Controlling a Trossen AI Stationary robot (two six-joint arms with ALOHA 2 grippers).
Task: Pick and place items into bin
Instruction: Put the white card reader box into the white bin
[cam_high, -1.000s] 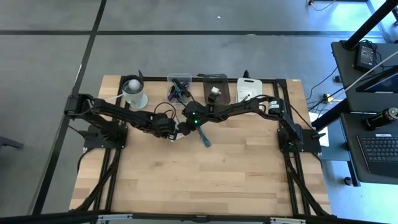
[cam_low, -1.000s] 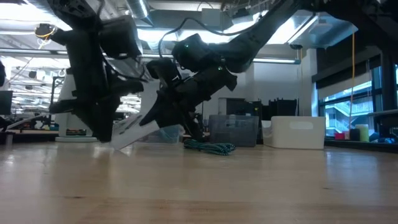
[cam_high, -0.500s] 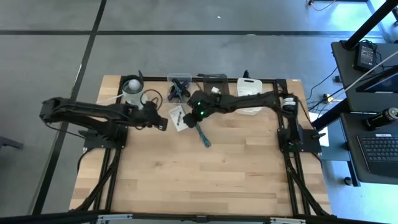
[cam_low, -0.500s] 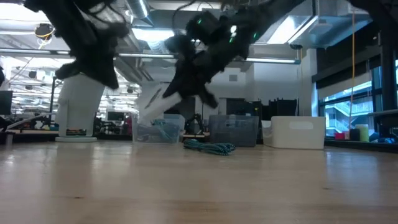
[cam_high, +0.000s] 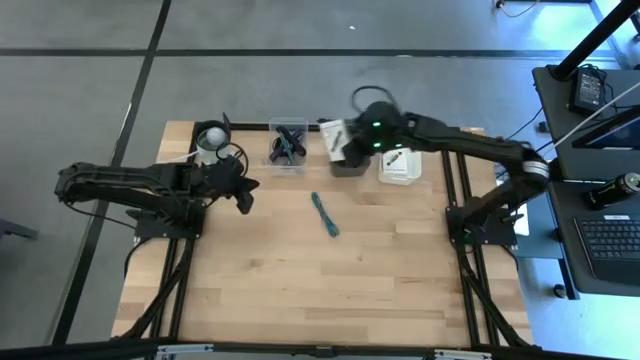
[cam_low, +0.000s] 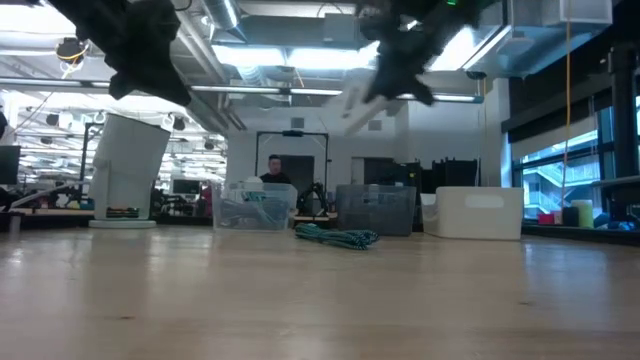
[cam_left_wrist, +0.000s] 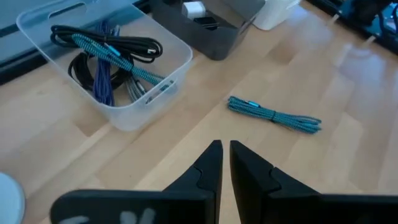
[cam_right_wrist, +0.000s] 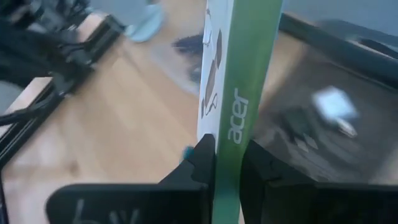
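My right gripper (cam_high: 347, 141) is high above the far side of the table, over the dark grey bin (cam_high: 352, 160), shut on a flat white box with a green "acer" side (cam_right_wrist: 239, 74); the low view shows the box (cam_low: 354, 100) well off the table. My left gripper (cam_left_wrist: 225, 155) is shut and empty, raised near the white cylinder (cam_high: 213, 146). A teal braided cable (cam_high: 323, 215) lies coiled flat on the wood between the arms. The clear bin (cam_left_wrist: 163, 79) holds black, teal, purple and grey cables. My right gripper pinches the white and green box at its lower end (cam_right_wrist: 229, 146), one finger on each broad face, the narrow green side facing the wrist camera. The box is lifted clear and stands up from the fingers above the dark grey bin.
Along the far edge stand the white cylinder, the clear bin (cam_high: 288, 143), the dark grey bin with a small white item (cam_left_wrist: 194, 9) inside, and a white bin (cam_high: 401, 160). A person (cam_low: 274, 170) shows in the room behind. Bare wood (cam_high: 320, 280) fills the near half.
Both grippers were at the box in the table's middle. The left gripper stayed shut and moved mostly up. The right gripper lifted the box clear and carried it up, right and toward the far edge, over the dark grey bin.
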